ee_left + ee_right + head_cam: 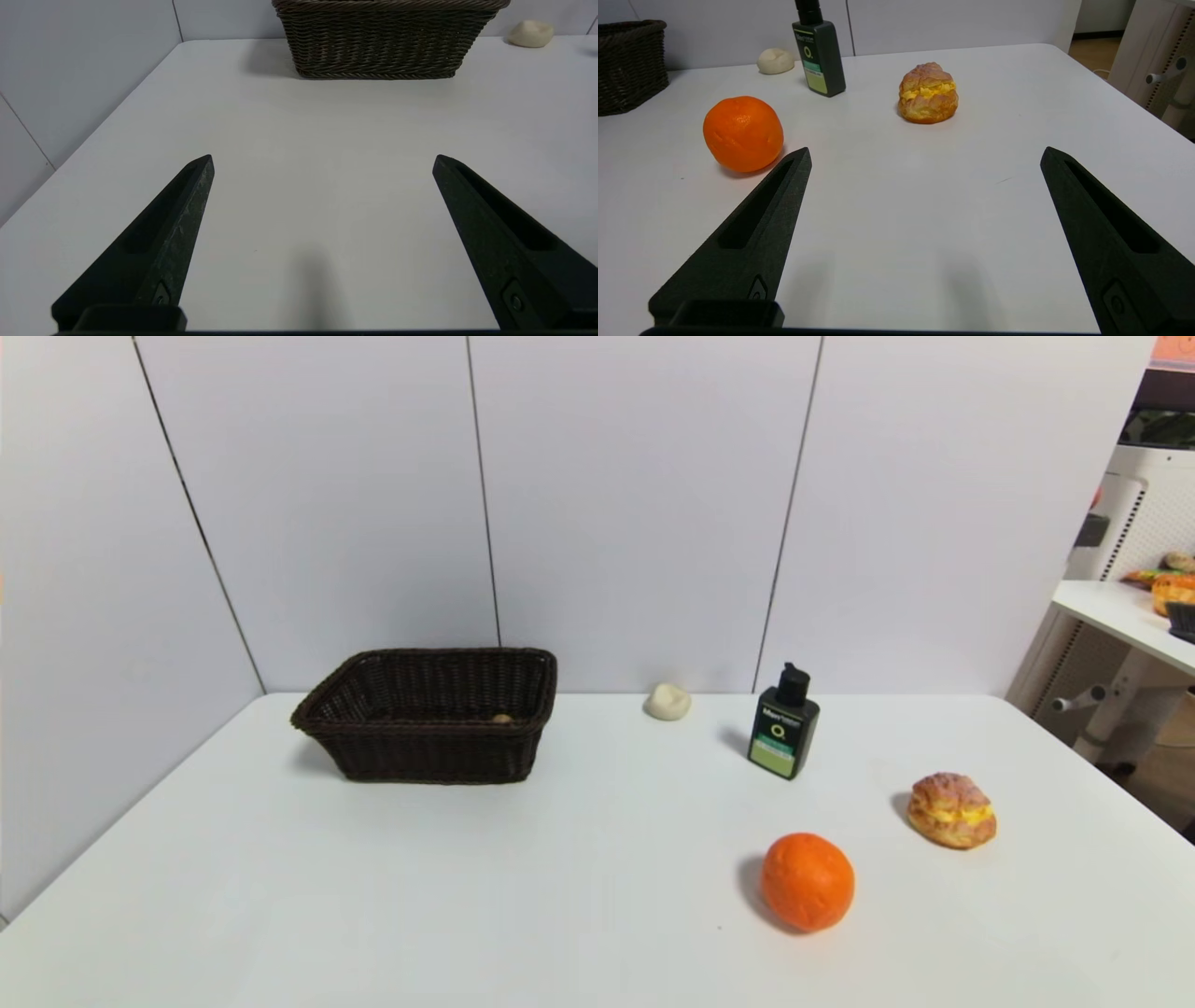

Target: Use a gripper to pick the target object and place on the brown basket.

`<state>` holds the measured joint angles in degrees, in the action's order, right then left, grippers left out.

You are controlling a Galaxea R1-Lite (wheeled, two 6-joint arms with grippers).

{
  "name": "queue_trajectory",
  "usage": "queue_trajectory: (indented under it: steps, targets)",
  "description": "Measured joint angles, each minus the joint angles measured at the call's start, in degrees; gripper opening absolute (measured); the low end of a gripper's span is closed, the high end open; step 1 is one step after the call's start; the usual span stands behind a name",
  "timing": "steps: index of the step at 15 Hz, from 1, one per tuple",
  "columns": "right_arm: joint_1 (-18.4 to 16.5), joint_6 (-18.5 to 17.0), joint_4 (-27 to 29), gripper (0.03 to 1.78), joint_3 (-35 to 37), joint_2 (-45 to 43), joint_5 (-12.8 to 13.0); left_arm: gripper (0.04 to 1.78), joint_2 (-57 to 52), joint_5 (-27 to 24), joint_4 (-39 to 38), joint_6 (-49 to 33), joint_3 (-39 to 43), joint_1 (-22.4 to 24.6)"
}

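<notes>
Dark brown woven basket [429,719], orange [808,882] bright orange, black-green bottle [783,728]

Woven wicker brown basket [429,747], smooth matt white table [467,896]

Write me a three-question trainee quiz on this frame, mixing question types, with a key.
1. True or false: the small brown nut lies inside the basket.
2. Which thing stands upright between the white lump and the cream puff?
A. the orange
B. the dark pump bottle
C. a mug
3. Fill in: both the left gripper and the right gripper have their jaws ____ and hold nothing.

Key
1. True; the nut shows just over the basket's near rim.
2. B
3. open
</notes>
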<state>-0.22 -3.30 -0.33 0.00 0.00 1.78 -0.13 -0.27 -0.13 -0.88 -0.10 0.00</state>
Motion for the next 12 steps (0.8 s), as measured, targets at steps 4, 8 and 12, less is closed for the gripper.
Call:
queue_trajectory:
  steps: [4, 8, 12]
  targets:
    - [0.0, 0.0, 0.0, 1.7, 0.0, 0.0, 0.0, 1.69, 0.0, 0.1, -0.1, -0.7, 0.0, 0.0]
    - [0.0, 0.0, 0.0, 1.7, 0.0, 0.0, 0.0, 1.69, 0.0, 0.1, -0.1, -0.7, 0.0, 0.0]
    - [0.0, 0.0, 0.0, 1.7, 0.0, 0.0, 0.0, 1.69, 0.0, 0.1, -0.1, -0.7, 0.0, 0.0]
